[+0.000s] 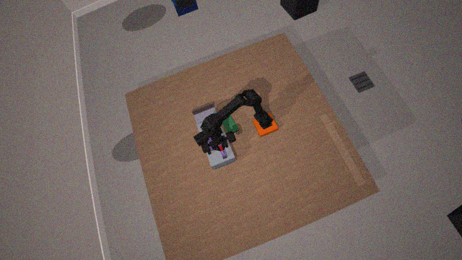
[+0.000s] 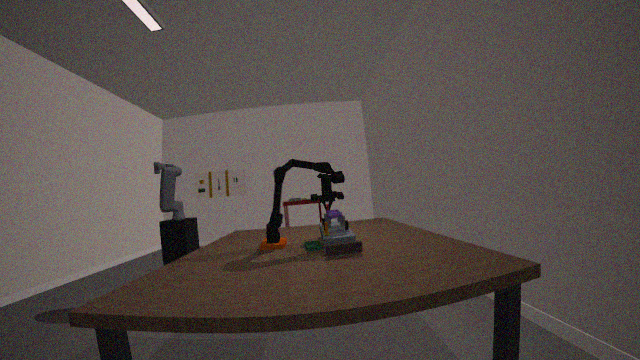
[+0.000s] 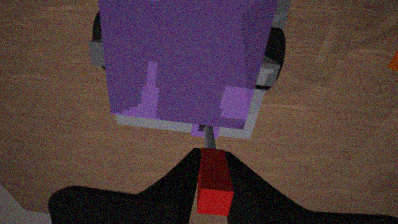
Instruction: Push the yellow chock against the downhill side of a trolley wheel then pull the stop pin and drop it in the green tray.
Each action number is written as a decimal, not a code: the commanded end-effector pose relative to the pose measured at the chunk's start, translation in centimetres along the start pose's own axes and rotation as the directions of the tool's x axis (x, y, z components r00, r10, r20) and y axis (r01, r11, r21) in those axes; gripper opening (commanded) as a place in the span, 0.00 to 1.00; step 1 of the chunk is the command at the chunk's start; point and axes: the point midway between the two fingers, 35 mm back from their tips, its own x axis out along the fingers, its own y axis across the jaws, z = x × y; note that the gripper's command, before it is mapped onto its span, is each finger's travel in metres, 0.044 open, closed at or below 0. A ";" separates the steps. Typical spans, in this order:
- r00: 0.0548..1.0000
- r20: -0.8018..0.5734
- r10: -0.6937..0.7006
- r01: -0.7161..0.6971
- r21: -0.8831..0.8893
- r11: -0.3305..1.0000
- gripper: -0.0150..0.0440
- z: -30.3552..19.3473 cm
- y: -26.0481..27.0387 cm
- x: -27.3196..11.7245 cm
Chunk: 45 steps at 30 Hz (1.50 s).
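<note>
My gripper (image 3: 210,156) (image 1: 221,146) is shut on the red head of the stop pin (image 3: 215,181) (image 1: 221,148). The pin's grey shaft runs from the head toward a small purple bracket (image 3: 197,131) at the trolley's edge; how deep it sits is unclear. The purple-topped trolley (image 3: 175,65) (image 2: 334,213) stands on the grey ramp (image 1: 222,162) (image 2: 340,240), with black wheels at both sides in the wrist view. A small yellow part, likely the chock (image 2: 326,228), shows at the trolley's left in the exterior view; contact with a wheel cannot be told. The green tray (image 1: 230,124) (image 2: 313,245) lies beside the ramp.
The arm's orange base (image 1: 266,131) (image 2: 273,245) stands on the wooden table (image 1: 289,173) (image 2: 300,285), with the tray between it and the ramp. A dark end block (image 2: 343,248) closes the ramp's low end. The arm reaches over the ramp and hides part of it from above.
</note>
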 end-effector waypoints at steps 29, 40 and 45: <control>1.000 -0.010 0.006 -0.006 -0.005 1.000 0.25 -3.5 0.2 -0.8; 1.000 -0.010 0.004 -0.004 -0.005 1.000 0.25 -3.5 -2.7 -0.5; 1.000 -0.011 0.002 -0.002 -0.004 1.000 0.25 -3.6 -4.4 -0.3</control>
